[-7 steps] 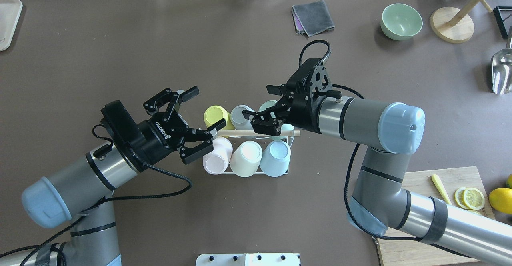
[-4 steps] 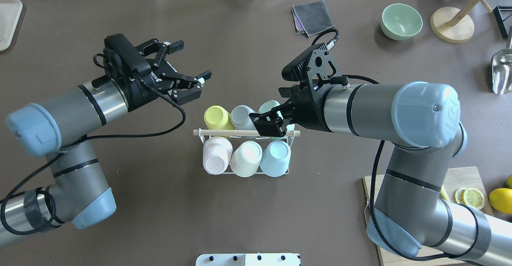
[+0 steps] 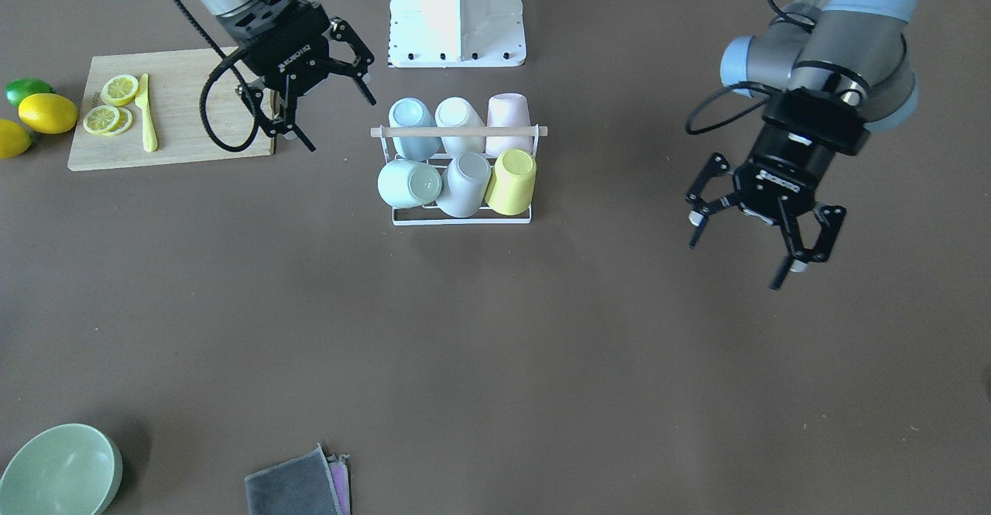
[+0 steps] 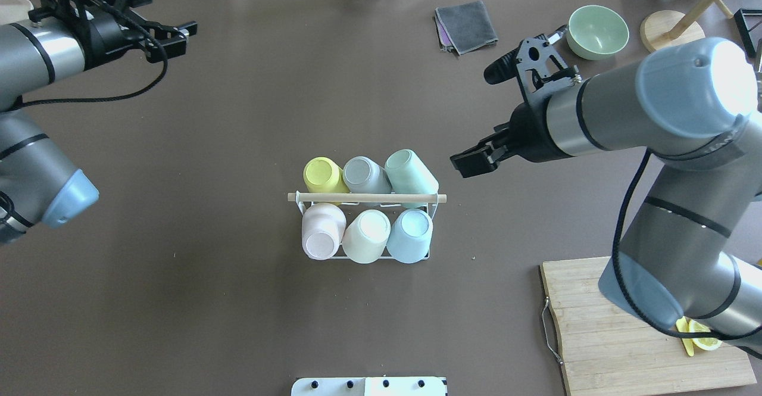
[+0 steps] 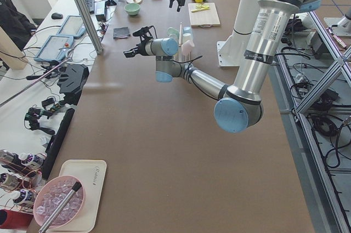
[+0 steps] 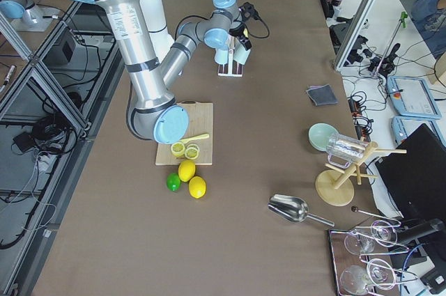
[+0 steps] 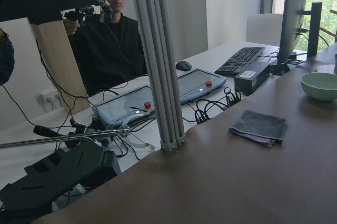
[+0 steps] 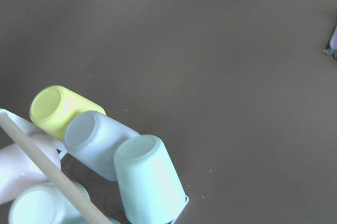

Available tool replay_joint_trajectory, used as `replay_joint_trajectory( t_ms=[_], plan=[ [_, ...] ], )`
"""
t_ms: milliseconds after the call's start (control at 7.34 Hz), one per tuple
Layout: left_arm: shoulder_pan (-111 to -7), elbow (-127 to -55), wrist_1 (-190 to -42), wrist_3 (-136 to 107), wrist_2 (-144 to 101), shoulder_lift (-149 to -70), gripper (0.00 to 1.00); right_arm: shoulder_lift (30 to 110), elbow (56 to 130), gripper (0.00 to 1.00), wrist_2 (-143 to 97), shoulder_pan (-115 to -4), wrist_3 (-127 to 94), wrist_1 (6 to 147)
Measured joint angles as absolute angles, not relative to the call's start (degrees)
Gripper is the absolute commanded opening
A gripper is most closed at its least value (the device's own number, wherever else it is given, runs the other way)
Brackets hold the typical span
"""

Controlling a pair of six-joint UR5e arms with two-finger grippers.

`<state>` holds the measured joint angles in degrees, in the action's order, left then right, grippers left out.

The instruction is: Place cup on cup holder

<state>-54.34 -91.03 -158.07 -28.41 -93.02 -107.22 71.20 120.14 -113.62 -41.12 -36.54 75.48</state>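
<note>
Left hand: we've got the robot's left hand [image 3: 742,258] out on its own side, well apart from the rack, fingers spread wide with nothing between them
Right hand: the right hand [image 3: 339,121] hangs by the edge of the pale wooden cutting board [image 3: 186,143], near the rack but clear of it, fingers apart and empty too
Cup holder: the small white wire cup holder with a light wooden rod across its top [image 4: 366,198] stands mid-tabletop, and we count six cups on it, three either side of the rod
Far row: away from the robot we see the yellow plastic cup [image 4: 323,175], the grey-blue cup [image 4: 361,174] and the mint green cup [image 4: 411,172], all tilted, bottoms up
Near row: the pale pink cup [image 4: 322,232], the cream cup [image 4: 365,236] and the light blue cup [image 4: 409,235], leaning toward the robot
Right wrist view: we look down on the mint green cup at the end of its row, touching the grey-blue one, its rim at the rack's corner wire
Elsewhere: a pale green bowl [image 4: 597,31] and a folded grey cloth [image 4: 466,25] sit at the far edge, well apart from the rack; lemon slices [image 3: 108,104] lie on the board
</note>
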Motion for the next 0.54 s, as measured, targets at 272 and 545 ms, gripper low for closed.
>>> replay_joint_trajectory(
  t_ms=[272,545],
  plan=[
    [-59.8,-88.3,-150.6,-27.6,-97.7,-105.5,0.98,80.5,120.2,1.00,-122.0,-50.1,-36.2,76.4],
    [-61.2,-96.1,-134.5,-26.9,-100.0,-102.2,0.98,91.2,119.7,1.00,-126.3,-56.1,-36.1,76.5]
  ],
)
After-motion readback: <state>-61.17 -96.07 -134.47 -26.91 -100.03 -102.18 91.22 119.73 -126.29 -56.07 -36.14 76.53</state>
